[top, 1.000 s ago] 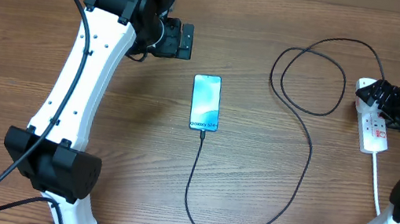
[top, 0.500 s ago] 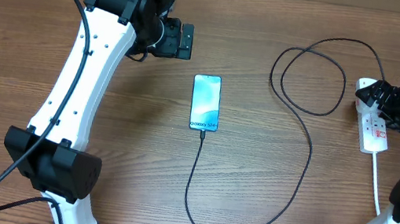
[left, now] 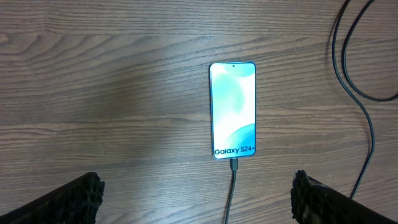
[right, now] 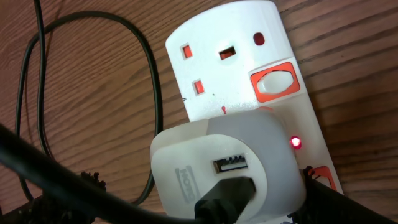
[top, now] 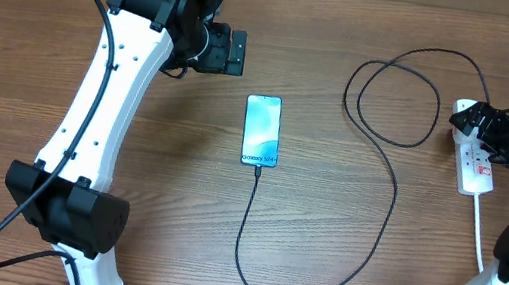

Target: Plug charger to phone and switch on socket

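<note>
The phone [top: 261, 130] lies face up mid-table with its cyan screen lit [left: 233, 109]. The charger [top: 394, 199] runs as a thin black cable from the phone's near end [left: 234, 167], loops across the table and reaches the socket [top: 476, 168]. Its black plug [right: 227, 196] sits in a white adapter [right: 217, 162] on the socket [right: 230, 56], beside a lit red light [right: 295, 142]. My left gripper [top: 238, 52] hovers open behind the phone [left: 196, 202], holding nothing. My right gripper [top: 493, 126] is open over the socket, its fingers either side of the adapter [right: 199, 208].
A white rocker switch in an orange-red frame [right: 272, 86] lies beyond the adapter, next to a free outlet [right: 226, 53]. The socket's thick white lead [top: 479, 237] trails toward the table's front edge. A wide cable loop [top: 393, 93] lies left of the socket.
</note>
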You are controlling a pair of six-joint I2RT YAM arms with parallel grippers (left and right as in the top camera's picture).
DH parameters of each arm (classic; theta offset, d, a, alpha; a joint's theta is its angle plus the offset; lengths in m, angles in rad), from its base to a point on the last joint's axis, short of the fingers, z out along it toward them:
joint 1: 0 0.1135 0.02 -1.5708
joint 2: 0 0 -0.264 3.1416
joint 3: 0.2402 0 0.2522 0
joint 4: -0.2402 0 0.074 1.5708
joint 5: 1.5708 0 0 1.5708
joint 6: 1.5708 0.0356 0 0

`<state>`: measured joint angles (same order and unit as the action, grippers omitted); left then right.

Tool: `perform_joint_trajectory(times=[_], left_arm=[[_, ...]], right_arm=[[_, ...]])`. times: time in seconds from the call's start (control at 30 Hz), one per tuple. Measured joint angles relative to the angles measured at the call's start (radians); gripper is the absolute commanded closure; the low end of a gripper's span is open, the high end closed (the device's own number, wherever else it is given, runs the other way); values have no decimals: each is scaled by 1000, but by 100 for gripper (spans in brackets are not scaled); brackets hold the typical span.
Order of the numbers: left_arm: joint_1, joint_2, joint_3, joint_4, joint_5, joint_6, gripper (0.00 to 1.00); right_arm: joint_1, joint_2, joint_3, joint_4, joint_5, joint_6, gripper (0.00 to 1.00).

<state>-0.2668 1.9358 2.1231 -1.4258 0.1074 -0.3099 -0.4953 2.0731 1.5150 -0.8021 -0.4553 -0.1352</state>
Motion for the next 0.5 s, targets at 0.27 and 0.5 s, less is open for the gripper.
perform_joint_trajectory(times=[0.27,0.5], left_arm=[[0,0,0,0,0,0,0],[0,0,0,0,0,0,0]], right_arm=[[-7,0,11,-43,-11,11,0],[-28,-2,13,-76,-39,23,0]])
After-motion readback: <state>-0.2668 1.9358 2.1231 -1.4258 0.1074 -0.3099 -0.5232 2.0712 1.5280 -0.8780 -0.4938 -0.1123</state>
